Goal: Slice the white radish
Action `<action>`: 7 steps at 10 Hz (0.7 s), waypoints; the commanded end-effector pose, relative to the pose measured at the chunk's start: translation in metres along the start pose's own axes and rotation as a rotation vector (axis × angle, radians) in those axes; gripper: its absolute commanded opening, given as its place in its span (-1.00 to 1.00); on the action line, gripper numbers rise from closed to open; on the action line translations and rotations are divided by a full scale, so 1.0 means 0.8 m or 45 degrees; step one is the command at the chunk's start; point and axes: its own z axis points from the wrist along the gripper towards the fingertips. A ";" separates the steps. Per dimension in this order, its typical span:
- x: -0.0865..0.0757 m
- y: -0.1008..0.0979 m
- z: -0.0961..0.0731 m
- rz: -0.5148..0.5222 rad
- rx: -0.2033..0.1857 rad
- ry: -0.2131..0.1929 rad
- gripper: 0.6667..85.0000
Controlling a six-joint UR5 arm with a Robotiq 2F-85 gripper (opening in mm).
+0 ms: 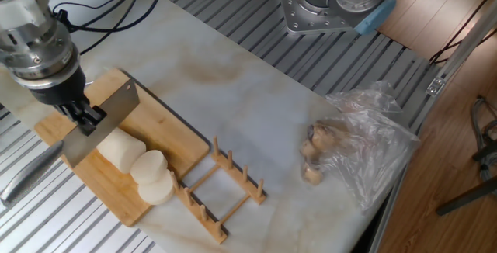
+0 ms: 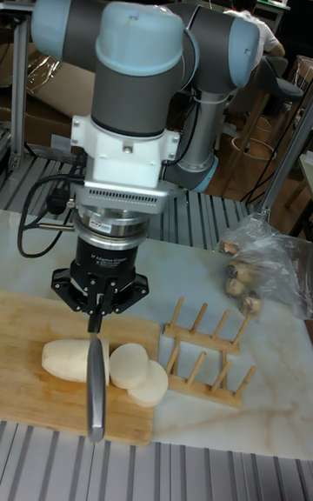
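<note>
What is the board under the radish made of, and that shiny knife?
The cutting board looks like bamboo or light wood: tan, matte, with faint grain lines. The knife blade seems to be steel: flat, grey, dully reflecting. The white radish on the board is smooth and creamy-white.

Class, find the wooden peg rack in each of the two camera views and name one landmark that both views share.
Fixed view: the wooden peg rack sits at lower centre, just right of the cutting board.
Tall fixed view: the rack lies right of centre in the lower half, again beside the board.
Shared landmark: the clear plastic bag, on the rack's far side from the board.
</note>
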 end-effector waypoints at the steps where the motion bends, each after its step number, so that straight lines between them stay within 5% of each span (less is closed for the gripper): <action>1: -0.006 -0.002 0.011 0.017 -0.042 -0.010 -0.98; 7: -0.004 0.009 0.027 0.024 -0.066 0.018 -0.98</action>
